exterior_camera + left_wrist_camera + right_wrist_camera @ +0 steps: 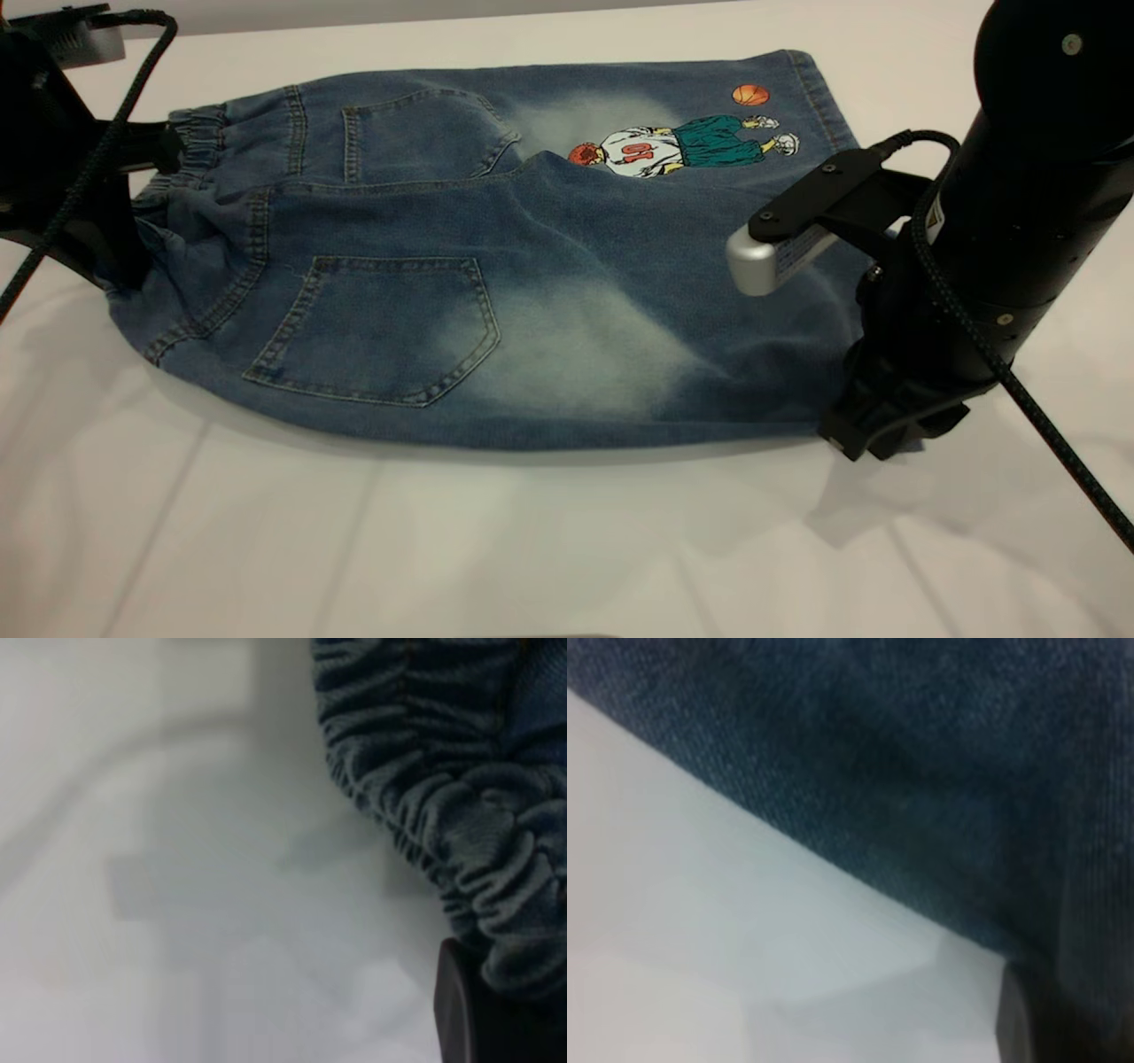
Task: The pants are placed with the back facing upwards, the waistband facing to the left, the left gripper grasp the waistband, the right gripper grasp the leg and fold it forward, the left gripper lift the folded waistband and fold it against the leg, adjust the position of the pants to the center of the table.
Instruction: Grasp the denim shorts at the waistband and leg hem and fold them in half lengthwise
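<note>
The pants point(496, 266), blue denim shorts, lie back-up on the white table point(532, 549) with the waistband point(199, 133) at the left. The plain leg point(602, 346) with its pale patch lies flat beside the far leg, leaving the cartoon print point(682, 146) showing. My left gripper point(124, 257) is shut on the near end of the waistband; the ruched band point(461, 815) runs into its dark finger point(456, 1014). Over at the leg's hem corner, my right gripper point(873, 434) is shut on the denim point(921, 771). The near edge casts a shadow on the table.
Bare white table stretches in front of the shorts and beyond them. The right arm's black body point(1019, 195) and its cable point(1045, 416) stand over the hem end. The left arm's cable point(97, 151) hangs by the waistband.
</note>
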